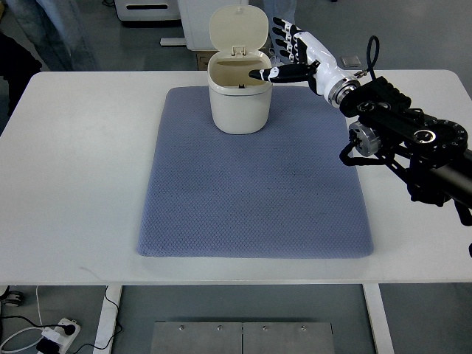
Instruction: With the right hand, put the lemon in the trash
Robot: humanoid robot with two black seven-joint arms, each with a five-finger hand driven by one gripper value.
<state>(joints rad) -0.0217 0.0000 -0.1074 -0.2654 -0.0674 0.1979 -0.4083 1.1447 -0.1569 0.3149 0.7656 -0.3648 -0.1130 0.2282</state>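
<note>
— What sits on the white rectangular table point(81, 177)?
— A blue-grey textured fabric mat point(254, 184) mid-table, and a cream plastic trash bin point(238, 99) with raised lid at the mat's far edge.
— The right hand point(289, 55)?
— At the bin's rim, fingers spread, holding nothing.
— The lemon?
— Not visible; whether it's inside, I cannot tell.
</note>
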